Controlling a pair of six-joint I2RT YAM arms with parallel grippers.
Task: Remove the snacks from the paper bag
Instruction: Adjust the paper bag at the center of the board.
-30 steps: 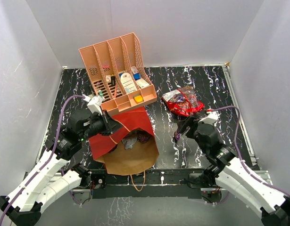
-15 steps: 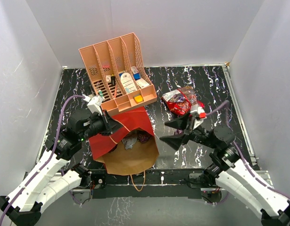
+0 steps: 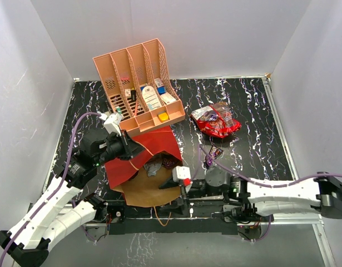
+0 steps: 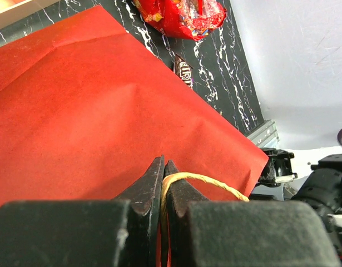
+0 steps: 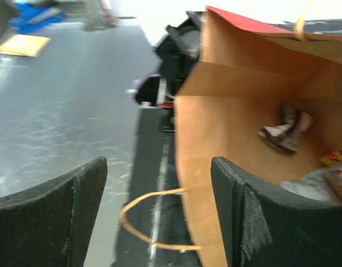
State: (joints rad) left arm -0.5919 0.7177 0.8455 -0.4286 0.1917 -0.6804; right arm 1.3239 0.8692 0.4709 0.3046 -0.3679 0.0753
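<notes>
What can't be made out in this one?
Snacks in the paper bag: count unclear; top view, its red wall covers most; right wrist view, blurred and cut by the right edge.
Small dark packet: print too small, top view.
Left gripper on the cord handle: whether paper is pinched too; left wrist view, fingers hide it.

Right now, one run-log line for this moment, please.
bag: on side, snacks inside | left end effector: shut on handle | right end effector: open, facing mouth | out on table: red packet, dark candy pack
</notes>
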